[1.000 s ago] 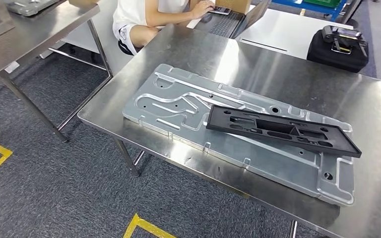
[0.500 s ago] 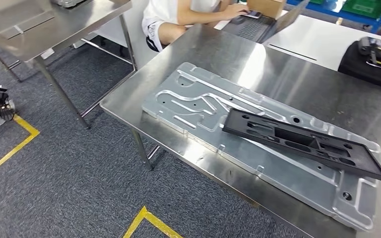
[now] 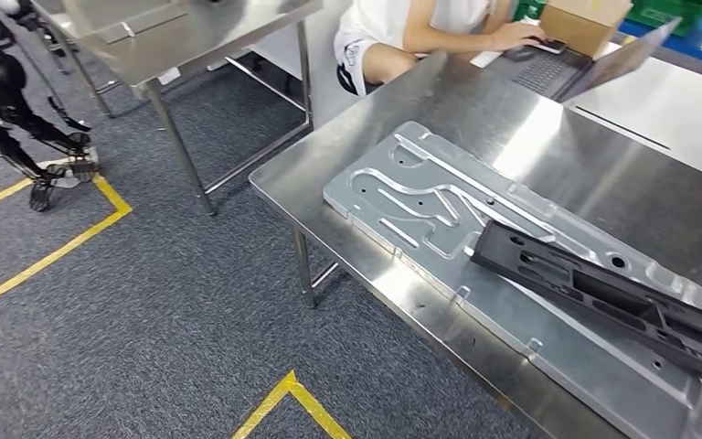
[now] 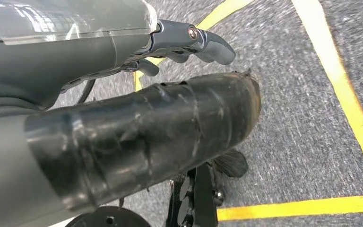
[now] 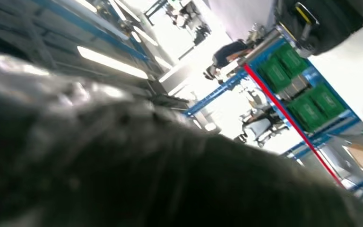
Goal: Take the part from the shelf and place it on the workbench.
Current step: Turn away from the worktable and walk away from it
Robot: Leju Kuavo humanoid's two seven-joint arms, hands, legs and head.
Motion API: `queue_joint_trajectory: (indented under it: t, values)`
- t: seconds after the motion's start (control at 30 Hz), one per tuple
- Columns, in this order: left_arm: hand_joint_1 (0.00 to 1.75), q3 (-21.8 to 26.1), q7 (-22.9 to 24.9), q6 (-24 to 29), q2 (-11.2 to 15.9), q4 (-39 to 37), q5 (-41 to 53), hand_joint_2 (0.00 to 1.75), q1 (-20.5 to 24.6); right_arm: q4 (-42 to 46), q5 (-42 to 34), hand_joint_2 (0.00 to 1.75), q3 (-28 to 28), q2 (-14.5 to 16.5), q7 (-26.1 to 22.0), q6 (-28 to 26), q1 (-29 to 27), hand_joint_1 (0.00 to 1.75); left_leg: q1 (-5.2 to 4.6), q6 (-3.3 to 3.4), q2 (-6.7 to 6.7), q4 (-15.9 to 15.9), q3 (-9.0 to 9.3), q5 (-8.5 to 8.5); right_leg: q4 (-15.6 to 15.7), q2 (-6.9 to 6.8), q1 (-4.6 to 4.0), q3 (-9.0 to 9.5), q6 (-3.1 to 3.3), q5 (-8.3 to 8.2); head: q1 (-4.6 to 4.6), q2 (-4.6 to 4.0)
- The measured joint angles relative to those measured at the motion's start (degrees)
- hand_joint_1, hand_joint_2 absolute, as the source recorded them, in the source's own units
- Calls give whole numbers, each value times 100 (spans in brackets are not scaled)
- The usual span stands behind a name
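Note:
A long black plastic part (image 3: pixel 603 297) lies at a slant across a machined silver plate (image 3: pixel 420 197) on the steel workbench (image 3: pixel 475 101), with its far end cut off by the picture's right edge. My left hand (image 4: pixel 137 123) hangs above the grey carpet. Its taped black thumb is in front, its dark fingers (image 4: pixel 194 40) are stretched out, and it holds nothing. My right hand (image 5: pixel 123 165) is a dark blur close to the camera, so how its fingers lie cannot be made out.
A second steel table (image 3: pixel 192 27) stands at the back left. A seated person (image 3: pixel 420 23) types on a laptop (image 3: pixel 594 69) beside a cardboard box (image 3: pixel 585 18). Yellow lines (image 3: pixel 46 247) mark the carpet. A dark legged machine (image 3: pixel 0 101) stands at far left.
The whole picture has swung left, so the camera has turned. The workbench now sits further right and more floor shows. The black part and the plate keep their places on the bench.

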State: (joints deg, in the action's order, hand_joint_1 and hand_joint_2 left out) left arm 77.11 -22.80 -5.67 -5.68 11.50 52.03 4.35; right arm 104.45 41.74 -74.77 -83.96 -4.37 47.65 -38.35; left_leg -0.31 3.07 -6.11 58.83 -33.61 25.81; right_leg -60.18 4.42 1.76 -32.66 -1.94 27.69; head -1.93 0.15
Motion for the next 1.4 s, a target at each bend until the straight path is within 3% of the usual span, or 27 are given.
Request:
queue_joint_trajectory:
  t: [0.03,0.1,0.13,0.23,0.3,0.33,0.37,0.4,0.47,0.53,0.6,0.63,0.7,0.77,0.83,0.87,0.9,0.97,1.03,1.1,1.13,1.2,1.27,1.3,1.33,1.37,1.4]
  values:
    - [0,0,0,-1,-1,0,1,0,-1,-1,20,0,-30,2,-17,15,-6,0,11,-34,-71,5,-31,-13,64,46,-10,21,18,16,0,0]
    - [0,1,0,1,-1,0,1,0,-6,2,67,0,-87,0,-63,40,-20,0,34,-107,-196,9,-82,-35,106,-90,-26,34,76,-1,-3,0]
    - [0,1,1,3,-2,0,1,0,-10,5,84,0,-113,-4,-81,45,-29,0,29,-134,-141,52,-111,-4,135,-168,-22,54,116,-12,-4,0]
    - [0,2,3,14,-7,0,1,0,-4,28,92,0,-182,2,-111,51,-54,0,5,-177,381,796,-469,419,193,-416,-47,94,227,-32,-16,0]
    - [0,3,4,19,-7,0,-1,0,1,42,95,0,-204,23,-126,52,-74,0,11,-186,539,1473,-797,687,179,-584,-78,86,252,-22,-20,-1]
    - [0,3,5,22,-7,0,-1,0,-2,48,95,0,-207,29,-134,51,-88,0,11,-183,560,1590,-848,686,171,-667,-86,83,256,-14,-20,-1]
    - [0,4,9,30,-7,0,-2,0,-6,54,95,0,-207,35,-141,46,-103,0,10,-174,582,1499,-789,589,163,-749,-93,84,257,-5,-20,-1]
    - [0,5,16,46,-5,0,-3,0,-9,61,95,0,-210,38,-145,37,-118,0,4,-153,641,1184,-609,419,158,-825,-98,92,254,6,-20,-1]
    - [0,8,35,85,-2,0,-6,0,-3,70,95,0,-228,54,-146,15,-149,0,-46,-84,953,398,-171,158,146,-969,-122,118,230,35,-19,0]
    - [0,10,49,104,0,0,-8,0,5,77,95,0,-259,84,-146,0,-175,0,-98,-24,1132,20,18,99,142,-1110,-150,141,186,57,-16,0]
    - [0,13,52,109,0,0,-8,0,0,84,95,0,-275,102,-145,-7,-197,0,-101,24,992,-33,16,69,153,-1245,-157,165,136,72,-15,0]
    - [0,13,53,110,-1,0,-8,0,-4,87,95,0,-278,104,-145,-10,-213,0,-92,47,918,-69,27,42,129,-1202,-144,173,105,106,-14,0]
    - [0,13,53,113,-2,0,-8,0,-2,90,96,0,-292,126,-144,-18,-228,0,-66,99,782,-143,59,-16,-189,-869,-103,57,51,346,-9,0]
    - [0,13,53,114,-3,0,-8,0,2,91,97,0,-301,170,-144,-25,-241,0,-63,122,643,-152,53,-38,-867,-537,-72,-258,15,711,-3,0]
    - [0,13,53,115,-2,0,-8,0,3,92,97,0,-294,211,-144,-26,-267,0,-68,127,474,-133,45,-41,-1335,-468,-51,-504,-11,823,2,0]
    - [0,13,54,115,-2,0,-8,0,3,92,97,0,-291,223,-144,-26,-276,0,-69,124,388,-116,45,-39,-1293,-455,-40,-500,-19,717,3,0]
    - [0,13,54,115,-2,0,-8,0,1,92,97,0,-291,228,-144,-27,-280,0,-67,117,299,-97,49,-34,-1036,-423,-25,-393,-23,513,3,0]
    - [0,13,55,115,-2,0,-8,0,-1,92,96,0,-293,232,-144,-30,-282,0,-60,83,135,-51,29,-22,-298,-153,15,-81,-24,141,3,0]
    - [0,14,56,115,-3,0,-8,0,1,95,95,0,-297,236,-145,-37,-288,0,-40,18,-19,-15,-38,-40,80,73,24,58,-4,27,-1,0]
    - [0,15,56,116,-3,0,-8,0,-2,98,98,0,-299,237,-145,-43,-295,0,-10,-58,-179,-16,-95,-80,116,-15,-6,60,42,22,-2,0]
    - [0,15,58,118,-4,0,-6,0,-6,102,99,0,-300,234,-145,-45,-302,0,-6,-89,-165,5,-116,-70,151,-105,-10,80,77,6,-2,0]
    - [0,14,80,144,-7,0,4,0,-6,115,94,0,-304,222,-139,-57,-320,0,-17,-137,117,277,-249,111,227,-283,-14,129,168,-26,-7,0]
    - [0,13,121,186,-8,0,16,0,1,125,78,0,-312,211,-113,-81,-354,0,-1,-170,459,952,-571,466,250,-451,-42,148,226,-30,-15,0]
    - [0,13,143,202,-8,0,21,0,4,125,67,0,-314,204,-93,-92,-380,0,17,-187,516,1298,-739,603,249,-539,-58,148,236,-27,-15,0]
    - [0,13,163,214,-8,0,21,0,4,125,55,0,-314,195,-75,-101,-411,0,31,-201,543,1521,-843,659,247,-622,-67,148,238,-23,-18,0]
    - [0,14,199,235,-8,0,13,0,2,125,39,0,-313,183,-55,-114,-441,0,41,-212,562,1539,-845,611,246,-705,-72,150,238,-19,-17,0]
    - [0,15,249,269,-8,0,-8,0,1,125,18,0,-313,172,-32,-130,-466,0,47,-217,591,1332,-729,473,245,-785,-74,156,233,-14,-18,0]
